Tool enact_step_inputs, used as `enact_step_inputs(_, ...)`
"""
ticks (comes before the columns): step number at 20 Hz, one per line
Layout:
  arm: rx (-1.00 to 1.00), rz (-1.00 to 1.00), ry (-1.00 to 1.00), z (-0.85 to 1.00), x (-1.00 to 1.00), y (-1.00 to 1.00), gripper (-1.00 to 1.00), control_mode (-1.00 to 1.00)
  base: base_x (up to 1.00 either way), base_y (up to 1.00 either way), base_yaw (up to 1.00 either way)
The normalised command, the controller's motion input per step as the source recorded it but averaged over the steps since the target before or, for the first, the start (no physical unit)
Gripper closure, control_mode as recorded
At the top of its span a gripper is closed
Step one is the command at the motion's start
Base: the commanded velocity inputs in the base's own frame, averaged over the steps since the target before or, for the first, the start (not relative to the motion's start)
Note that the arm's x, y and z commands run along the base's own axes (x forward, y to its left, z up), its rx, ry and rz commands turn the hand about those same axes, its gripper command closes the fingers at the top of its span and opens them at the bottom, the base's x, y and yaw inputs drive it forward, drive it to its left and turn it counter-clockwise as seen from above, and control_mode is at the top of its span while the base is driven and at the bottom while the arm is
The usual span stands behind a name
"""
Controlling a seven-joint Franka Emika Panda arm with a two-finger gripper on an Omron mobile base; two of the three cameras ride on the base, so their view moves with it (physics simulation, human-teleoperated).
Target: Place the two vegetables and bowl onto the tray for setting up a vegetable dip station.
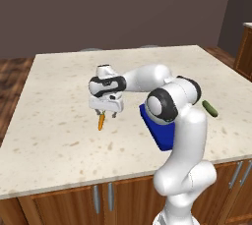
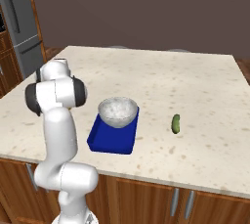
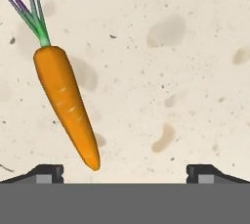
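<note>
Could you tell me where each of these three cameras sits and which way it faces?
Left base view: behind the arm's left, looking forward and down at the open gripper above the small orange carrot; white arm lower right.
Right base view: behind its right, facing the speckled whitish bowl on the deep blue tray; arm lower left.
Hand view: looking down at the carrot; dark fingertips show.
Both base views share the dark green cucumber.

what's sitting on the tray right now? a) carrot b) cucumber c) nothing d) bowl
d: the bowl sits on the tray, while the carrot and cucumber lie on the counter.
</note>
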Motion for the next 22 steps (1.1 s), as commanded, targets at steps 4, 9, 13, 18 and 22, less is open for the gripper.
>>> enact_step_inputs(4,-0.10,0.00,0.00,-0.22,0.15,0.11,-1.00,-1.00,0.00,0.00,0.00)
enact_step_inputs(9,-0.03,-0.02,0.00,-0.21,0.13,0.07,-1.00,-1.00,0.00,0.00,0.00)
enact_step_inputs(13,0.00,-0.01,0.00,-0.18,0.16,0.01,-1.00,-1.00,0.00,0.00,0.00)
enact_step_inputs(18,0.00,0.00,0.00,-0.18,0.12,0.00,-1.00,-1.00,0.00,0.00,0.00)
enact_step_inputs(22,0.00,0.00,0.00,-0.18,0.07,0.00,-1.00,-1.00,0.00,0.00,0.00)
